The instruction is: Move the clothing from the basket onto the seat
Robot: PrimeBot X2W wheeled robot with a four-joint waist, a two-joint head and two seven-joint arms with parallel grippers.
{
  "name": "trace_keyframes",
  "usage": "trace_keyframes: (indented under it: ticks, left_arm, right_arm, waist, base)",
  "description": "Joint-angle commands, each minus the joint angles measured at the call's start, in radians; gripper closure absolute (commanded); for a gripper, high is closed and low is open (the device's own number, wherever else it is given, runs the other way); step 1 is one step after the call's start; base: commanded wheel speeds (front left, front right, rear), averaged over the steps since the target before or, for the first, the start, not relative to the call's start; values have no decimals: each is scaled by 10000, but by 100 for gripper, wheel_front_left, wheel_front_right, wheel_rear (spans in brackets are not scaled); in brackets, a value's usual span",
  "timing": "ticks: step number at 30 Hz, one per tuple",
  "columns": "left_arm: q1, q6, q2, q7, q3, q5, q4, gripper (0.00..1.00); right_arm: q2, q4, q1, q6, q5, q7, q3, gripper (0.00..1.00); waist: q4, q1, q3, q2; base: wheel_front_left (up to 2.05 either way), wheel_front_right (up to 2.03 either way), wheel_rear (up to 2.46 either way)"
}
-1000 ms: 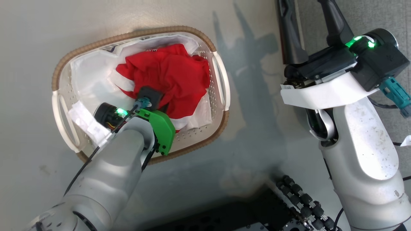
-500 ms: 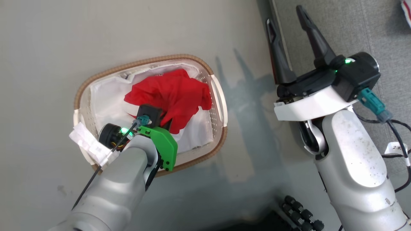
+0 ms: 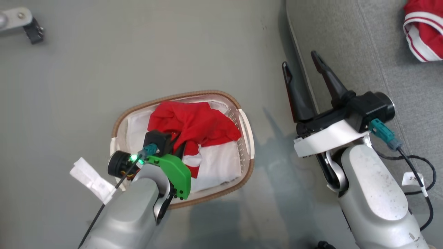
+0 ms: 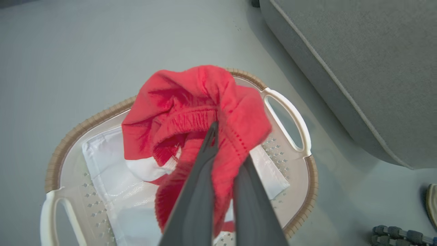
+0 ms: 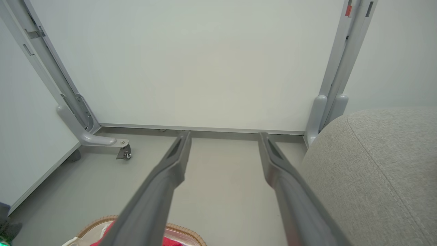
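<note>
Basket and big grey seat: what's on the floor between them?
Nothing, just bare grey floor between the basket and the seat, seen in the left wrist view.

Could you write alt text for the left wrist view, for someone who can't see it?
Two dark fingers pinch a bunched red garment over a cream laundry basket lined with white cloth. A grey seat sits at the upper right.
</note>
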Motion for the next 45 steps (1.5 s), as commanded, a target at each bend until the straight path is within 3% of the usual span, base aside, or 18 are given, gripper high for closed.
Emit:
trace_keyframes:
  ticks: [1, 17, 29, 45]
  left_arm:
    - [305, 28, 84, -35, 193, 261, -156, 100]
    - [2361, -146, -67, -36, 2643, 2292, -1986, 100]
    - [3234, -334, -221, -36, 4028, 3387, -3765, 100]
    - [3395, -463, -402, -36, 4428, 3814, -5796, 100]
  right_arm:
    - [-43, 77, 228, -14, -76, -48, -28, 0]
    - [-43, 540, 1703, -14, -90, -46, -95, 0]
    - [-43, 672, 2468, -14, 58, -46, -158, 0]
    - [-43, 803, 3144, -14, -40, -46, -124, 0]
  waist:
    - [434, 0, -719, 0]
    - [1116, 0, -2831, 0]
    - [1282, 0, -3741, 0]
    - [1295, 0, -4598, 0]
  base:
    - [0, 0, 0]
    - [0, 0, 0]
    - [0, 0, 0]
    - [0, 0, 0]
